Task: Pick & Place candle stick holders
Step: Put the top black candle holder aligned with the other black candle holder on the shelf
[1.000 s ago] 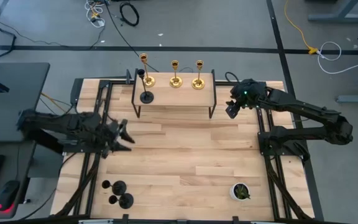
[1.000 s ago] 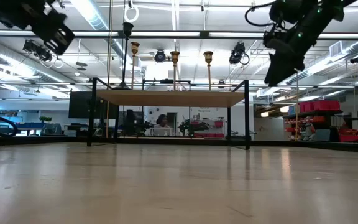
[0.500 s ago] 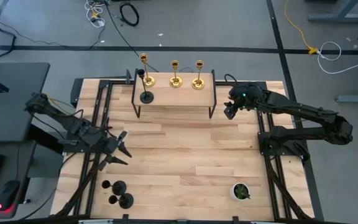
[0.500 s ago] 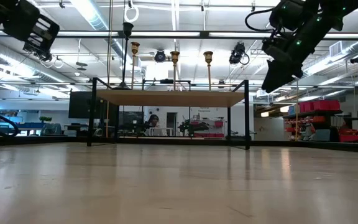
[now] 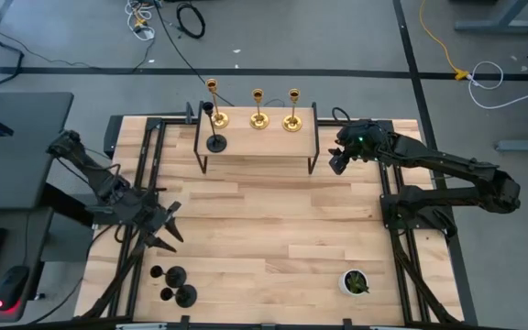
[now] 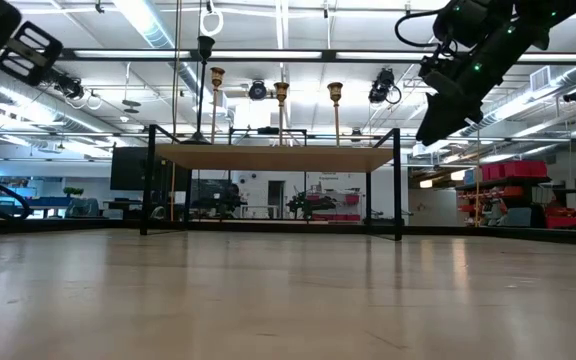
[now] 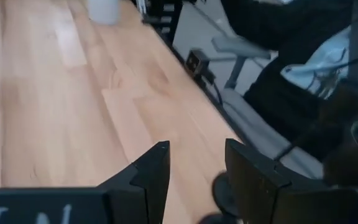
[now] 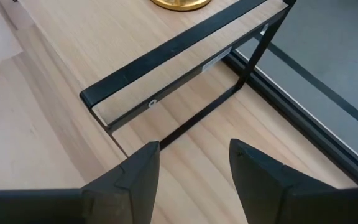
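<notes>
High view: my left fingers (image 5: pixel 166 231) hang spread and empty above two black candle holders (image 5: pixel 173 284) at the desk's (image 5: pixel 273 238) near-left corner. I should descend straight over one stem. My right fingers (image 5: pixel 337 163), also spread, wait beside the shelf (image 5: pixel 257 139).

Low view: raised wooden shelf (image 6: pixel 273 157) on black metal legs, center frame, standing on the wood table (image 6: pixel 288 295). Three gold candle stick holders (image 6: pixel 281 112) upright on the shelf; one black holder (image 6: pixel 204 88) upright at its left end. Right gripper (image 6: pixel 446 108) hangs upper right, beside the shelf's right leg. Left gripper (image 6: pixel 23 52) upper left corner, partly cut off. Blurry room behind.
</notes>
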Controlling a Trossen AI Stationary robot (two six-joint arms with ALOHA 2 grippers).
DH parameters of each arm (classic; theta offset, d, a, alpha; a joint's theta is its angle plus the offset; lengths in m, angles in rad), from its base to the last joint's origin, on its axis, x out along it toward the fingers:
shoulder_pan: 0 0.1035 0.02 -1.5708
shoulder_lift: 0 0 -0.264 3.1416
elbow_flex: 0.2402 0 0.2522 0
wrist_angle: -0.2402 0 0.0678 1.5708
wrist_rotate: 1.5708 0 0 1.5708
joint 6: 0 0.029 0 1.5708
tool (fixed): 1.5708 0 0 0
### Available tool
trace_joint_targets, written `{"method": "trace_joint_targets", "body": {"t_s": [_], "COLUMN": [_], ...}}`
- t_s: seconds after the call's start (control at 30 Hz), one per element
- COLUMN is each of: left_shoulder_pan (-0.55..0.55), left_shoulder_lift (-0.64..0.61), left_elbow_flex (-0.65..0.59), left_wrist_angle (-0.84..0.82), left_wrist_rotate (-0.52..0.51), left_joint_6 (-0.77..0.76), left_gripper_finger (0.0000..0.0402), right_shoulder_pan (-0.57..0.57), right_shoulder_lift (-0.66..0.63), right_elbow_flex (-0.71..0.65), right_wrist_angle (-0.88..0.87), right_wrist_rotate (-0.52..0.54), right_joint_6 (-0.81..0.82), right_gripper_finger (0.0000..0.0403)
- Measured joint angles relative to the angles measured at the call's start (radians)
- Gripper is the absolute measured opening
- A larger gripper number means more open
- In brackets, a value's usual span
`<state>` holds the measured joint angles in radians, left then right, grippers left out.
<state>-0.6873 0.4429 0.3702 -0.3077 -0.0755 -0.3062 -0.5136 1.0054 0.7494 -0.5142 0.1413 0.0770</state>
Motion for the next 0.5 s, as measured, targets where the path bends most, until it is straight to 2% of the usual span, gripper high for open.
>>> {"method": "trace_joint_targets", "body": {"t_s": [0.2, 0.3, 0.5], "left_shoulder_pan": [-0.107, -0.166, -0.296], "left_shoulder_lift": [0.008, 0.009, 0.009], "left_elbow_flex": [0.000, -0.001, -0.070], "left_wrist_angle": [-0.059, -0.062, -0.029], "left_wrist_rotate": [-0.109, -0.115, -0.195], "left_joint_6": [-0.079, -0.137, -0.267], "left_gripper_finger": [0.0155, 0.0156, 0.0156], "right_shoulder_pan": [0.000, 0.000, 0.000], "right_shoulder_lift": [0.000, 0.000, 0.000], "right_elbow_flex": [0.000, 0.000, 0.000], "right_wrist_angle": [-0.001, -0.002, -0.003], "right_wrist_rotate": [0.000, 0.000, 0.000], "right_joint_6": [-0.006, -0.005, -0.007], "right_gripper_finger": [0.0194, 0.0194, 0.0194]}}
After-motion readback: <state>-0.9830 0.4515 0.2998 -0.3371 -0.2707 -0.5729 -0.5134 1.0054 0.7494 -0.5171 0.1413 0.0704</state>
